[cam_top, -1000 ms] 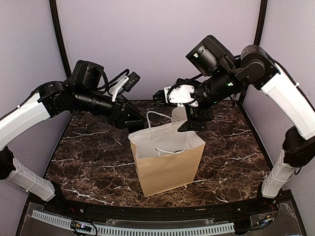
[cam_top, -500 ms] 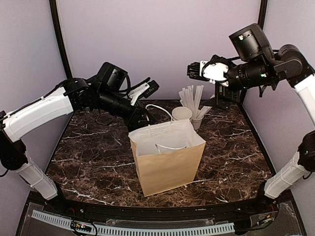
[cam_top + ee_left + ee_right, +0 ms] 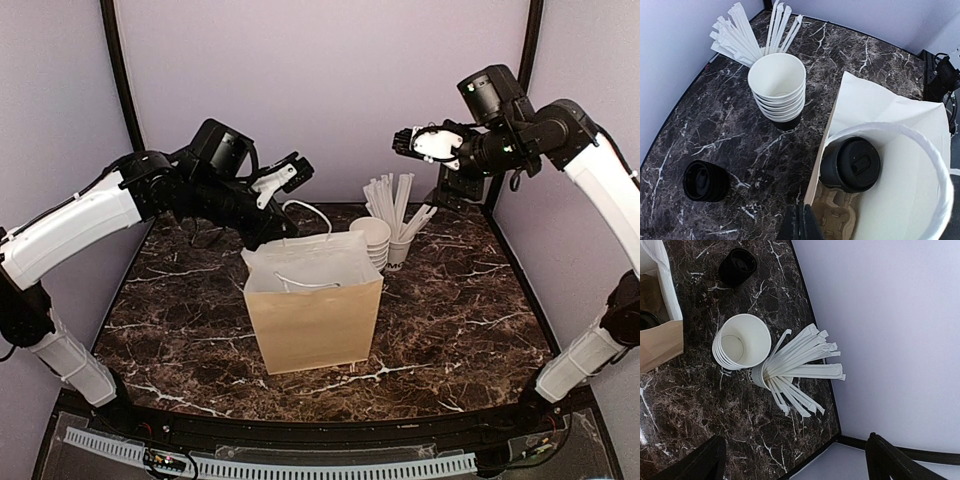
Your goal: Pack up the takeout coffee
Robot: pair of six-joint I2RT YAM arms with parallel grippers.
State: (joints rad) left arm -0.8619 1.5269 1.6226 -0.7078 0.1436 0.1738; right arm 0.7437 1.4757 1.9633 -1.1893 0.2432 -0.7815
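Hidden in the top view: the takeout coffee (image 3: 850, 165) is being screened by the walls of the paper bag (image 3: 313, 310), and a stack of black lids (image 3: 704, 181) is being covered by the left arm.
Cut off: the left gripper (image 3: 797, 222) is being cropped by the bottom edge of its wrist view, and the bag is being clipped at the left edge of the right wrist view.
Coffee's place: it is being held upright inside the bag, by a brown moulded tray (image 3: 837, 217) on the bag's floor.
Left arm: it is being reached low to the bag's rear rim, near the white handle (image 3: 944, 180). Its fingers are being pressed together; whether paper is being pinched cannot be told.
Right arm: it is being held high over the cup of straws (image 3: 800, 360) and the lidless stack (image 3: 740, 342). The fingers of the right gripper (image 3: 796, 450) are being held wide apart.
Change: the bag is being seen farther left and squarer to the camera than half a second ago. The right arm, over the bag's rear a second ago, is being seen at the back right.
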